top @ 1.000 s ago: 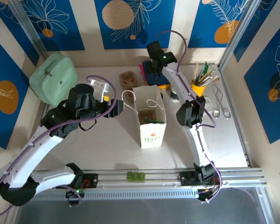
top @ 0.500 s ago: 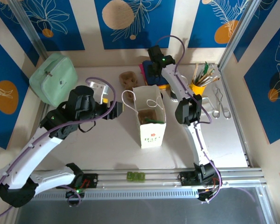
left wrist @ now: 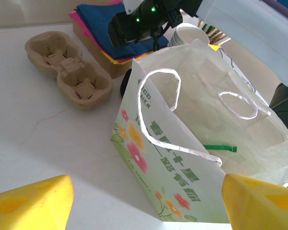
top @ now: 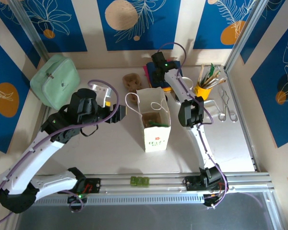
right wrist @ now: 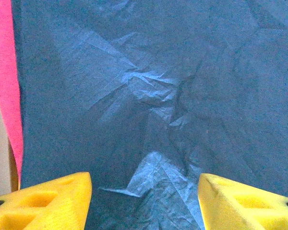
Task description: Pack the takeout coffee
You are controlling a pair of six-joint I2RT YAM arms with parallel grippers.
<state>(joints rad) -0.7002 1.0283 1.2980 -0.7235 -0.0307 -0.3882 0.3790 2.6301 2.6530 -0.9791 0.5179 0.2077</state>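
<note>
The right pincer (right wrist: 146,194) gapes wide and empty above the blue tissue paper (right wrist: 134,96); the left pincer (left wrist: 144,206), also wide and empty, faces the paper bag (left wrist: 182,158). The takeout coffee (left wrist: 190,33) stands just behind that bag. Advised: straddle the cup's wall squarely below the rim, closing gently.

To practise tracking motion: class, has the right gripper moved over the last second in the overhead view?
Yes. The right gripper has shifted slightly toward the paper bag.
</note>
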